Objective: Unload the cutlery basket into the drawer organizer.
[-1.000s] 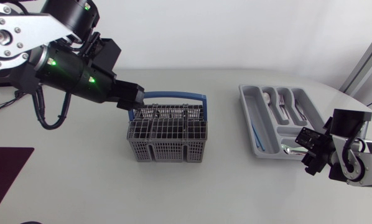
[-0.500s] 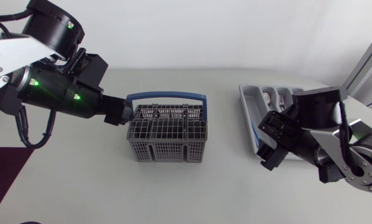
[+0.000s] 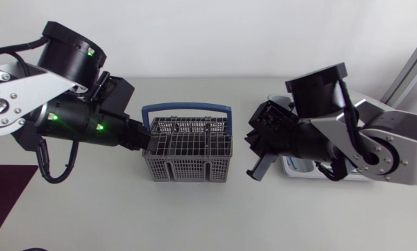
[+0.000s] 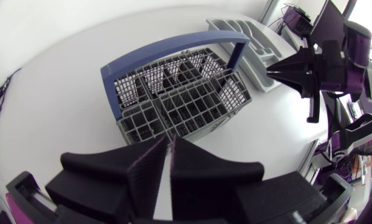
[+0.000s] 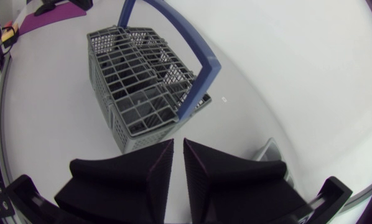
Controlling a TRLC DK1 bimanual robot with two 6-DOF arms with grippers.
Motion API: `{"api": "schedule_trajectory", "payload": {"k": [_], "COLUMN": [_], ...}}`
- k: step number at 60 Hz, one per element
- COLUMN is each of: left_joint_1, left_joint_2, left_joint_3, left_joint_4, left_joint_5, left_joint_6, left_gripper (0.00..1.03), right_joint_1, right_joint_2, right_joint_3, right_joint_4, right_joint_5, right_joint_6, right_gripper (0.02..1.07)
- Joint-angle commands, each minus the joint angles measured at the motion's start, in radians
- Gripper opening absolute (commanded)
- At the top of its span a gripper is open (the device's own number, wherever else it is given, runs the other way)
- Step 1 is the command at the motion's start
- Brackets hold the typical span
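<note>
The grey cutlery basket [image 3: 187,148] with its blue handle [image 3: 186,108] upright stands mid-table. I see no cutlery in its compartments [image 4: 173,93]. My left gripper [image 3: 144,138] sits at the basket's left side, fingers together and holding nothing [image 4: 169,146]. My right gripper [image 3: 259,167] hangs just right of the basket, pointing down at the table. Its fingers stand almost together with nothing between them [image 5: 178,149]. The basket [image 5: 142,81] lies ahead of it. The grey drawer organizer [image 3: 296,169] is mostly hidden behind my right arm; its compartments [image 4: 248,31] show beyond the basket in the left wrist view.
My right arm's gripper [image 4: 270,73] shows in the left wrist view beside the basket's far end. A dark purple mat [image 3: 6,188] lies at the table's left edge. Bare white tabletop runs along the front.
My right arm swung left from the organizer to just right of the basket, and its fingers closed. My left arm shifted slightly and stays at the basket's left side.
</note>
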Motion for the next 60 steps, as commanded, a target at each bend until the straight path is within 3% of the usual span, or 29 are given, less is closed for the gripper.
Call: {"api": "schedule_trajectory", "payload": {"k": [1,9,33,60], "left_joint_1": [-0.007,-0.007,0.028,0.093], "left_joint_2": [0.027,0.068,0.215,0.286], "left_joint_3": [-0.026,-0.016,-0.007,0.046], "left_joint_4": [0.023,0.043,0.121,0.167], "left_joint_5": [0.008,0.028,0.033,0.031], "left_joint_6": [0.023,0.031,0.046,0.060], "left_gripper": [0.17,0.17,0.17,0.17], "right_joint_1": [0.016,0.029,0.057,0.052], "right_joint_2": [0.045,0.108,0.295,0.350], "right_joint_3": [0.038,0.070,0.113,0.181], "right_joint_4": [-0.013,0.001,0.070,0.060], "right_joint_5": [-0.040,-0.086,-0.098,-0.098], "right_joint_6": [0.055,0.072,0.084,0.087], "right_gripper": [0.07,0.07,0.07,0.07]}}
